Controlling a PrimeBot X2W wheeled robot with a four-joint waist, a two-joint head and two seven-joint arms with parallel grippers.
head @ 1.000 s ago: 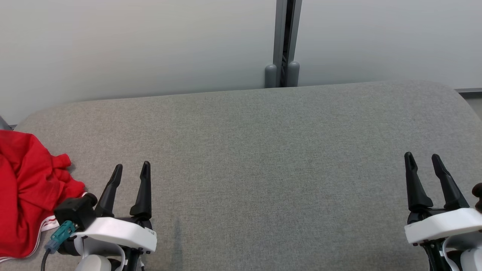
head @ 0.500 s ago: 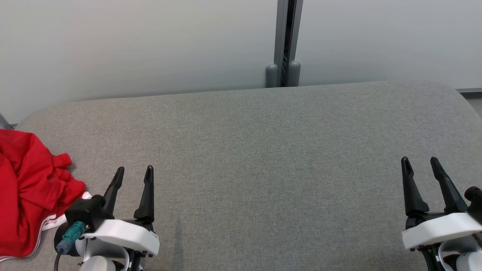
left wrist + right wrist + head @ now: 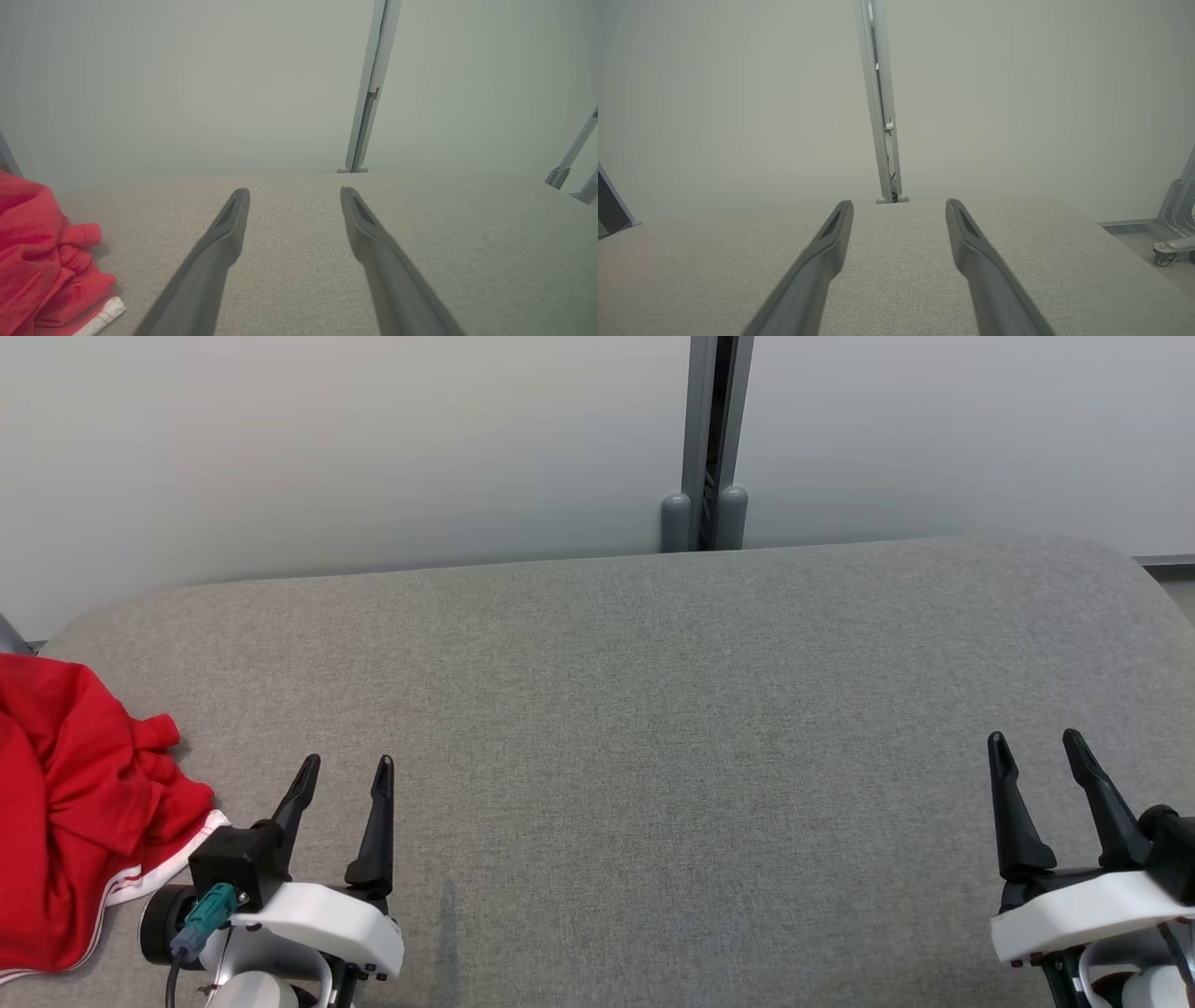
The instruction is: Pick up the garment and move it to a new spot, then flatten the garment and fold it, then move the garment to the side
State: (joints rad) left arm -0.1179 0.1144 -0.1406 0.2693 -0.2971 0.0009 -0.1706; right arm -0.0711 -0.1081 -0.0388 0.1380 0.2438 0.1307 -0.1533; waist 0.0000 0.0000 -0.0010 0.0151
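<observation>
The red garment (image 3: 65, 812) lies crumpled at the left edge of the grey fabric-covered surface (image 3: 653, 709), with its white-striped hem toward the near side. The left gripper (image 3: 348, 763) sits just right of it, not touching, fingers spread apart and empty. The right gripper (image 3: 1034, 737) sits at the near right, well apart from the garment, fingers likewise spread and empty. Both point toward the pale wall (image 3: 373, 448).

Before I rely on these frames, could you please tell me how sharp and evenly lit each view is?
Head view: crisp, soft even light, no glare; the red garment casts a faint shadow on the grey cushion. Left wrist view: hazy and washed out, the left gripper blurring toward the lens. Right wrist view: equally hazy, the right gripper soft near the bottom edge.
</observation>
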